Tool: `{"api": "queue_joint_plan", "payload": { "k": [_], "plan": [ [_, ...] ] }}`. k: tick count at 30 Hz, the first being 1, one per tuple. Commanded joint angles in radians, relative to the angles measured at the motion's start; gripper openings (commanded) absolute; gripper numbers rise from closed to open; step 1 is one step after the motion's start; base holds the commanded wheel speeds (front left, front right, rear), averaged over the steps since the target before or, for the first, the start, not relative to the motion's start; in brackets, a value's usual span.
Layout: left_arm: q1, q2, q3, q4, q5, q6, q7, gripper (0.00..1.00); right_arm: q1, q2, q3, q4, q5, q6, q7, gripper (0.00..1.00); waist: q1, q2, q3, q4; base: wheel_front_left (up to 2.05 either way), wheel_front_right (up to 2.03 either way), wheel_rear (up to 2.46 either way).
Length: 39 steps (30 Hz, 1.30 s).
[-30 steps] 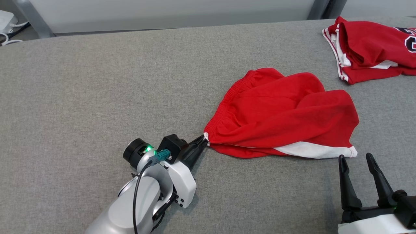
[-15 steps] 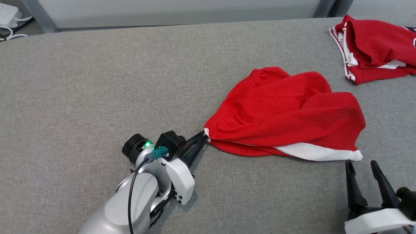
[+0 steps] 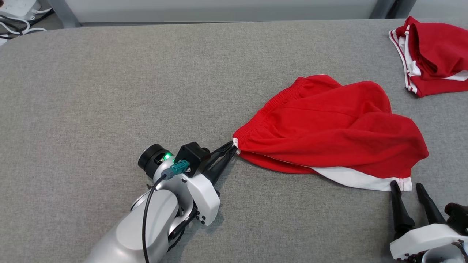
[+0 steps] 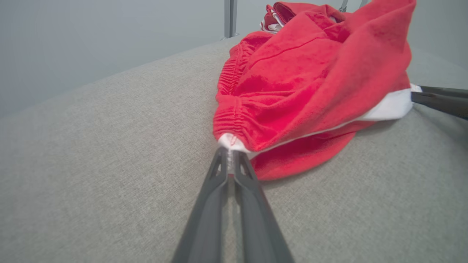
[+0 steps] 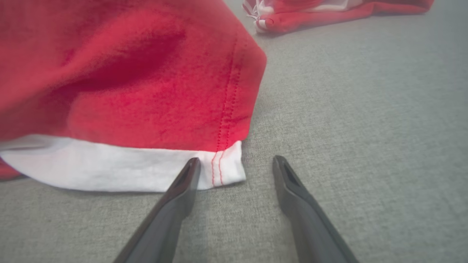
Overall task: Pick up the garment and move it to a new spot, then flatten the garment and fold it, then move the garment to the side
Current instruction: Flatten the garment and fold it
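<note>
The garment [image 3: 329, 131] is a pair of red shorts with a white side stripe, lying bunched on the grey table [image 3: 109, 91]. My left gripper [image 3: 234, 145] is shut on the white end of its elastic waistband, seen close up in the left wrist view [image 4: 228, 155] below the red cloth [image 4: 303, 84]. My right gripper [image 3: 406, 185] stands open at the garment's white hem corner. In the right wrist view that corner [image 5: 226, 170] lies between the open fingers of the gripper [image 5: 237, 160], with the left fingertip [image 5: 192, 166] over the white band.
A second red garment with white trim [image 3: 435, 54] lies at the table's far right, also visible in the right wrist view [image 5: 329, 12]. Cables and a white box [image 3: 18, 11] sit beyond the table's far left corner. Open grey tabletop stretches to the left.
The head camera has turned, shifting the scene. My right gripper has come up to the white hem corner, its fingers now straddling it. The left gripper keeps its hold on the waistband.
</note>
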Motion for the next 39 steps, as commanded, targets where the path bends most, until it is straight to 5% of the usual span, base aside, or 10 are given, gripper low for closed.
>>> {"api": "queue_joint_plan", "payload": {
  "k": [1,2,5,12,22,30,39],
  "plan": [
    [-0.037,0.025,0.027,-0.023,-0.004,0.007,-0.003,0.00,-0.017,-0.021,0.026,-0.009,0.007,0.003,-0.010,0.88,0.0000,0.0000,0.000,0.001,0.00,0.00,0.00],
    [-0.037,0.026,0.026,-0.025,-0.005,0.008,-0.002,0.00,-0.021,-0.023,0.031,-0.002,0.011,0.003,-0.010,0.76,0.0000,0.0000,0.001,0.002,0.00,0.00,0.00],
    [-0.036,0.032,0.025,-0.031,-0.007,0.011,0.000,0.00,-0.032,-0.029,0.051,0.012,0.016,0.003,-0.010,0.00,0.0000,0.0000,0.000,0.002,0.00,0.00,0.00],
    [-0.031,0.040,0.033,-0.052,-0.014,0.024,-0.010,0.00,-0.018,-0.042,0.041,-0.070,-0.007,0.003,-0.010,0.00,0.0000,0.0000,-0.020,-0.005,0.00,0.00,0.00],
    [-0.040,0.084,0.061,-0.219,-0.035,0.031,-0.001,0.00,0.071,-0.142,-0.032,-0.526,-0.045,0.003,0.019,0.00,0.0000,0.0000,-0.102,-0.003,0.00,0.00,0.00],
    [-0.102,0.209,0.128,-0.468,-0.165,0.007,0.145,0.00,-0.021,-0.264,-0.072,-0.703,-0.033,0.003,0.140,0.00,0.0000,0.0000,-0.164,0.018,0.00,0.00,0.00],
    [-0.196,0.370,0.190,-0.645,-0.305,-0.002,0.351,0.00,-0.160,-0.367,-0.095,-0.731,-0.012,0.003,0.197,0.00,0.0000,0.0000,-0.223,0.041,0.00,0.00,0.00]
  ]
}}
